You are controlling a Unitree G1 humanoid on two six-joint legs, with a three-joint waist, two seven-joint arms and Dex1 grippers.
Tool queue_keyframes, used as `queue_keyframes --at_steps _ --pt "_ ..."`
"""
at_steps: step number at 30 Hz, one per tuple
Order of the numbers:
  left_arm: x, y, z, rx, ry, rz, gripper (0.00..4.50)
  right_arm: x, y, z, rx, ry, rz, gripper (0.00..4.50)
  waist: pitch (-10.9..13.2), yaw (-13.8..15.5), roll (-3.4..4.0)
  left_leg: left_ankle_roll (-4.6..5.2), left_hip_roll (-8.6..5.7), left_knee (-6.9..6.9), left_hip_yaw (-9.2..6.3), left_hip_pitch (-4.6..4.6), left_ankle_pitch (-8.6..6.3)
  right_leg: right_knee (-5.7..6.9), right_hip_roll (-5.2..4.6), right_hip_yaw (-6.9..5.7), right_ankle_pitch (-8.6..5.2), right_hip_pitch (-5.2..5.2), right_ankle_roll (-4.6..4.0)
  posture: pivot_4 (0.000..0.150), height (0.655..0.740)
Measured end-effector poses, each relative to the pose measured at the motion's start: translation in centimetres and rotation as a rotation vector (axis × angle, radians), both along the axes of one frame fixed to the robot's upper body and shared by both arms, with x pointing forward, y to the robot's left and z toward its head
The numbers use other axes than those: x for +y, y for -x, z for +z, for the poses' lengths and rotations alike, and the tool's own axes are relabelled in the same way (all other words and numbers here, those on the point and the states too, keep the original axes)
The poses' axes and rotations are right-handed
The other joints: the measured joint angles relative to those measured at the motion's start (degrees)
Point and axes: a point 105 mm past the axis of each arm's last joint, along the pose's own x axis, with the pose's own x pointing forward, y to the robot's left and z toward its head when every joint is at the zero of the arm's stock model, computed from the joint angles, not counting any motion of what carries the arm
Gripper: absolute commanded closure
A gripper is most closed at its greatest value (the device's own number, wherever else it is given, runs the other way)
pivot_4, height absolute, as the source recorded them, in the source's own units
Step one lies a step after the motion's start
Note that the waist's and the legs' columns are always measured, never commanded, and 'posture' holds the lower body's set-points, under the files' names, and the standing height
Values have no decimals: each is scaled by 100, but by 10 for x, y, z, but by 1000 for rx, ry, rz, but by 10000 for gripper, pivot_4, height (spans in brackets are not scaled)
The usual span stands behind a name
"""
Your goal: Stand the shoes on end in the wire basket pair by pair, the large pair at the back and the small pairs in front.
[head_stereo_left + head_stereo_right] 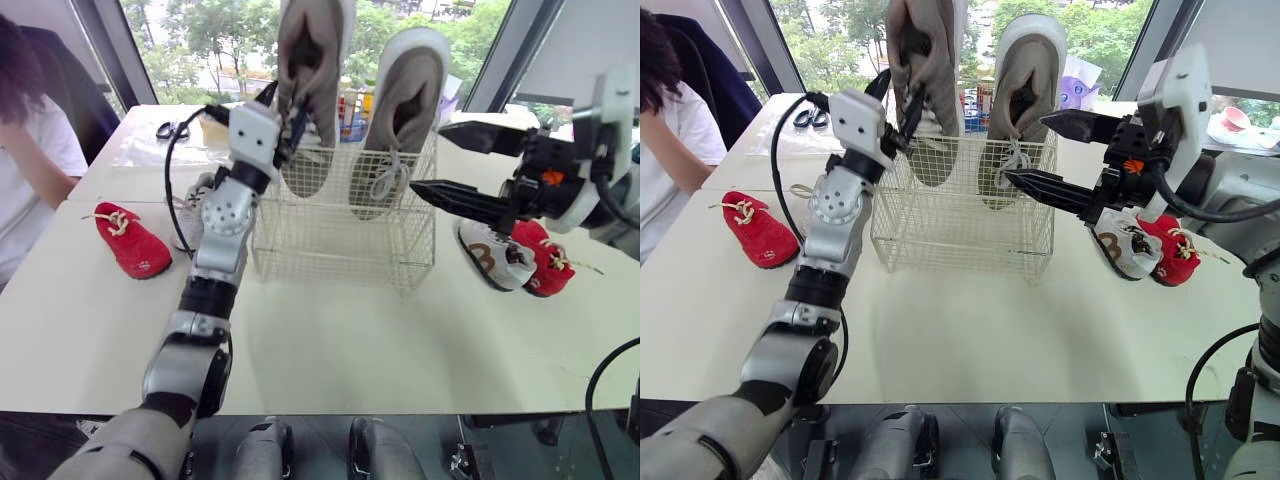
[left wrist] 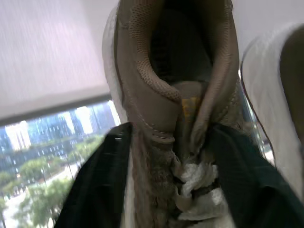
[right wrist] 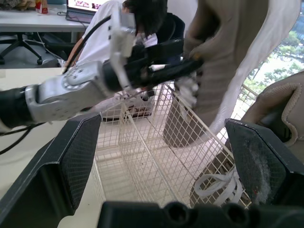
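In the basket (image 1: 340,240), a big shoe (image 1: 310,50) was pinched by the left pincer (image 1: 288,118); the right pincer (image 1: 428,158) was spread.

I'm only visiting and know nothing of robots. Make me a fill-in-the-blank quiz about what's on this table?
The left end effector grips a large beige shoe whose toe points down into the wire ____.
The right end effector is ____ and holds nothing.
The small shoe lying nearest the person is ____ in colour.
Missing words: basket; open; red.
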Motion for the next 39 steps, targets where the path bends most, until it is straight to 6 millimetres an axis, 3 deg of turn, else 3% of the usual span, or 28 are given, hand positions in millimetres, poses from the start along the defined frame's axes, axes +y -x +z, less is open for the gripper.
queue_keyframes --at_steps 1,4,9,11,13,17,22,25,27,33,37,39 --pt "0 3 2 4 3 0 318 0 -1 -1 6 4 2 0 0 6 0 2 -1 1 -3 0 -1 0 0 0 0 4 0 1500 7400" --pt "3 21 11 17 32 -21 318 -1 -4 -4 9 6 -2 0 -2 -4 2 4 -1 2 -6 4 -2 -5 0 1 0 12 0 1500 7400" --pt "20 36 -6 191 46 -28 318 -20 -26 -13 21 -57 -113 0 -3 -10 3 3 1 0 -9 35 -2 2 5 1 -1 38 0 1500 7400" --pt "38 43 6 226 95 -44 318 -38 -45 -8 -64 -144 -251 0 -3 -17 2 0 3 0 -13 44 0 1 9 2 -2 47 -1 1500 7400" --pt "57 51 22 243 123 -76 318 -74 -64 -7 -107 -272 -431 0 -3 -3 4 -3 1 0 -15 52 1 -1 10 1 -3 57 -1 1500 7400" --pt "75 66 33 343 83 -208 318 -112 -77 -41 -83 -357 -642 0 -8 -7 14 -32 0 -2 -17 59 18 -5 8 -3 -4 71 1 1500 7400" --pt "79 77 -8 535 93 -286 318 -135 -75 -79 -45 -472 -855 0 -9 -40 24 -40 0 -7 -19 68 21 -5 9 -1 -6 76 3 1500 7400" --pt "70 86 -36 605 222 -304 318 -138 -60 -126 40 -448 -971 0 -10 -6 26 -41 -2 -7 -23 66 22 -6 4 0 -6 79 3 1500 7400" --pt "58 94 -50 644 286 -326 318 -134 -55 -147 100 -413 -986 0 -10 -19 28 -40 -5 -4 -20 64 21 -9 3 6 -5 78 1 1500 7400" --pt "15 125 -88 766 285 -378 318 -140 -46 -144 78 -348 -988 0 -26 -26 53 -3 -3 -7 -21 92 -1 -7 13 13 -18 94 -19 1500 7400" --pt "5 137 -103 817 252 -397 318 -147 -33 -171 180 -281 -1002 0 -41 -7 76 -3 -3 -11 -20 94 -2 -7 14 13 -26 93 -32 1500 7400" --pt "-2 140 -104 820 254 -424 318 -149 -30 -176 210 -243 -984 0 -43 -10 78 -3 -4 -9 -20 94 -2 -8 13 14 -26 93 -34 1500 7400"
